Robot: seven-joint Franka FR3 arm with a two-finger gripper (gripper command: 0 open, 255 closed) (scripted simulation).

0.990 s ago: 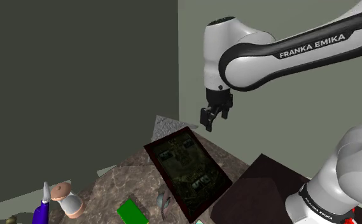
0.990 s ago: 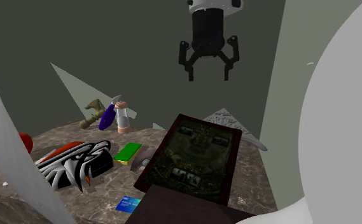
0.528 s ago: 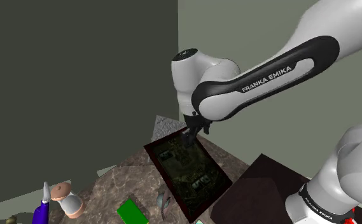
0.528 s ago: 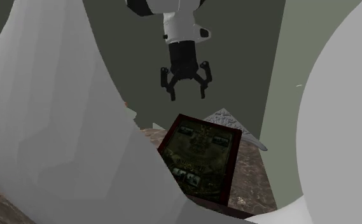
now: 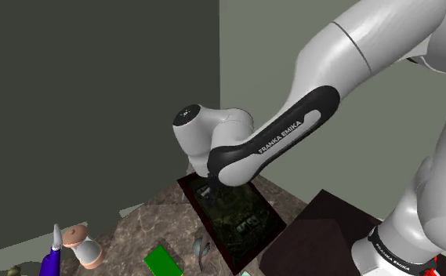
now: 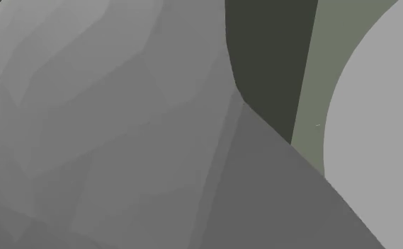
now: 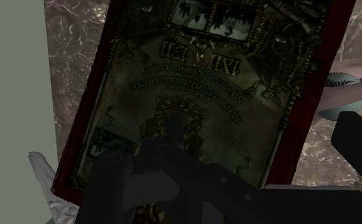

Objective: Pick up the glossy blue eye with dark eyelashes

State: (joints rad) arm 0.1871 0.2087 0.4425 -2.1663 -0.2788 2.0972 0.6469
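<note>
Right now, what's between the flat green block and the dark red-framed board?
Shoulder view: a small pale grey curved piece, likely the eye.

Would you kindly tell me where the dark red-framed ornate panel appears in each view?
Shoulder view: the panel lies lower centre on the marbled tabletop, beneath the arm.
Second exterior view: grey arm surfaces close to the camera.
Wrist view: the panel lies straight ahead of the camera.
Shared landmark: the marbled tabletop bordering the panel.

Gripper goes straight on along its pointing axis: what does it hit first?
Most likely the red-framed dark panel lying flat on the marbled tabletop, directly under the gripper; depth unclear.
</note>
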